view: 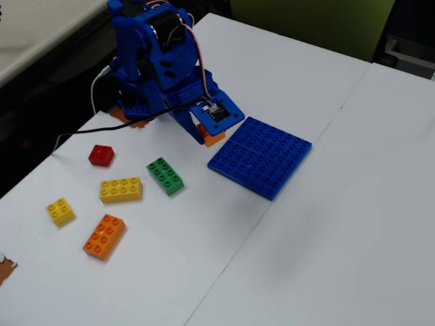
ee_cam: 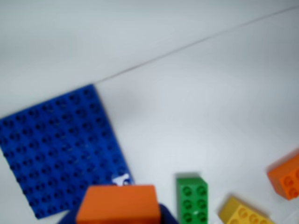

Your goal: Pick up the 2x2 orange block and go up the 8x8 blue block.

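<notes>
My blue gripper (view: 208,134) is shut on the 2x2 orange block (view: 213,138) and holds it well above the table, beside the left edge of the 8x8 blue block (view: 260,156) in the fixed view. In the wrist view the orange block (ee_cam: 117,204) fills the bottom centre between the jaws, and the flat blue studded plate (ee_cam: 60,149) lies at the left, its near corner just beside the block.
A green 2x4 brick (view: 165,176) (ee_cam: 192,198), a yellow 2x4 brick (view: 121,189) (ee_cam: 243,213), a long orange brick (view: 104,236) (ee_cam: 286,177), a small yellow brick (view: 60,211) and a red brick (view: 101,155) lie left of the plate. A table seam (view: 299,163) runs diagonally.
</notes>
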{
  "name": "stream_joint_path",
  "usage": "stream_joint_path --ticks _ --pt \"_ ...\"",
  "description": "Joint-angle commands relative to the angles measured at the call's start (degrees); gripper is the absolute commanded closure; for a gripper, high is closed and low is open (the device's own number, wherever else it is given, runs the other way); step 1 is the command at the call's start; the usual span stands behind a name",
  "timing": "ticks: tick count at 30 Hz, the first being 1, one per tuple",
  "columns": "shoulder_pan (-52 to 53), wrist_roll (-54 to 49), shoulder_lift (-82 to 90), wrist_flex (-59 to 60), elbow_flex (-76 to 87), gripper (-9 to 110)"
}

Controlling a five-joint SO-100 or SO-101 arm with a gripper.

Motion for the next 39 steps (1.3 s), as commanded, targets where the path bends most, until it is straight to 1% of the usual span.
stream_joint_path --ticks 1,9,16,26,39 --pt "-4.22 0.53 3.34 -1.05 -2.99 101" --pt "-11.95 0.18 0.88 -1.85 -3.43 101" --pt "-16.17 0.79 -4.75 -1.41 -7.03 101" --pt "-18.81 0.44 -11.34 -1.23 -8.44 101" --pt "-19.86 1.58 -13.45 -0.18 -8.61 101"
